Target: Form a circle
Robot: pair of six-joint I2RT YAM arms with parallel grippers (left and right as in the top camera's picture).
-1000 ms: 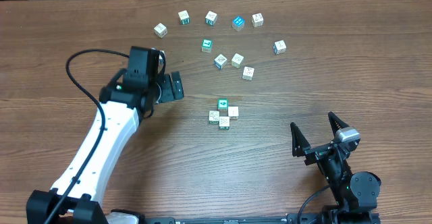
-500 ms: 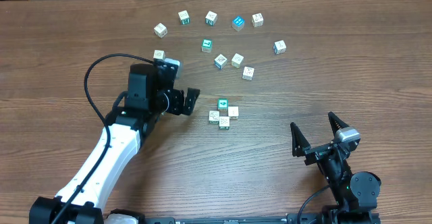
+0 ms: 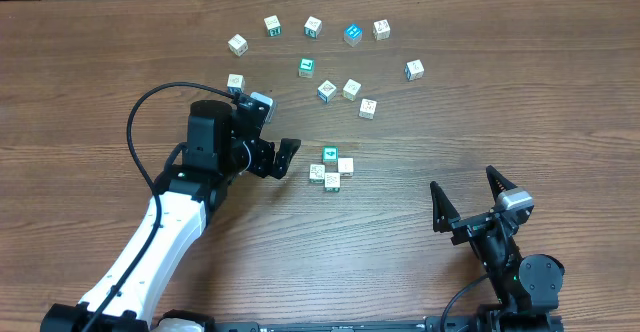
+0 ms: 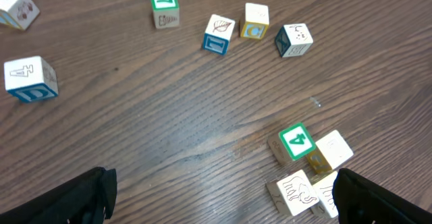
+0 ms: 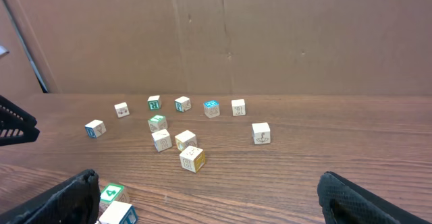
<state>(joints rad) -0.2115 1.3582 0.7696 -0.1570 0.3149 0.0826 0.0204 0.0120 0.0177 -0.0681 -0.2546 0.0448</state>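
No circle shows; small white and teal cubes lie scattered on the wooden table. Several form a loose arc at the back (image 3: 313, 26), a few sit inside it (image 3: 326, 91), and a tight cluster (image 3: 331, 168) lies mid-table. My left gripper (image 3: 277, 142) is open just left of that cluster. In the left wrist view the cluster (image 4: 304, 163) sits by the right fingertip (image 4: 378, 200) of the left gripper (image 4: 223, 207), and nothing is between the fingers. My right gripper (image 3: 468, 200) stands open and empty at the front right, well away from the cubes (image 5: 192, 158).
A brown cardboard wall (image 5: 223, 35) stands behind the table's far edge. The left arm's black cable (image 3: 140, 122) loops over the table to the left. A lone cube (image 3: 414, 69) sits at the right of the arc.
My left gripper has moved right and toward the front, coming up beside the mid-table cluster. No cube has moved and the right arm is still.
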